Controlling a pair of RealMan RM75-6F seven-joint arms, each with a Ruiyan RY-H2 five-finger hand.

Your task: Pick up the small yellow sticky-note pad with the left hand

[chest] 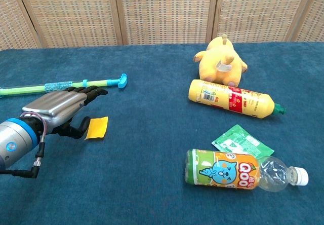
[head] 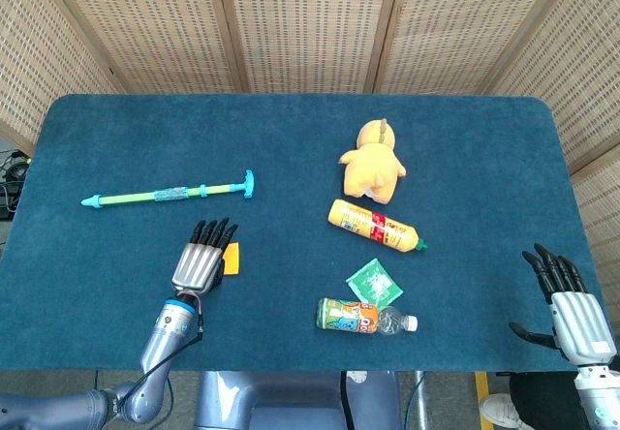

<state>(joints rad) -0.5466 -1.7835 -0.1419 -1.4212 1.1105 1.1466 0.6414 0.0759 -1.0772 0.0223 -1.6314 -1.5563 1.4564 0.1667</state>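
We hold left hand (chest: 55,108) low over worktop (head: 116,139) near front-left corner, palm down, fingers extended and slightly apart, gripping nothing. Sticky-note pad (chest: 96,127) lies flat just beside hand on its inner side, thumb close to pad edge; contact we cannot tell. We judge hand placed alongside so thumb can hook under thin pad. Right hand (head: 572,304) rests off worktop's front-right corner, fingers spread, empty, kept clear. Bottles, plush and toy stick lie well apart from pad.
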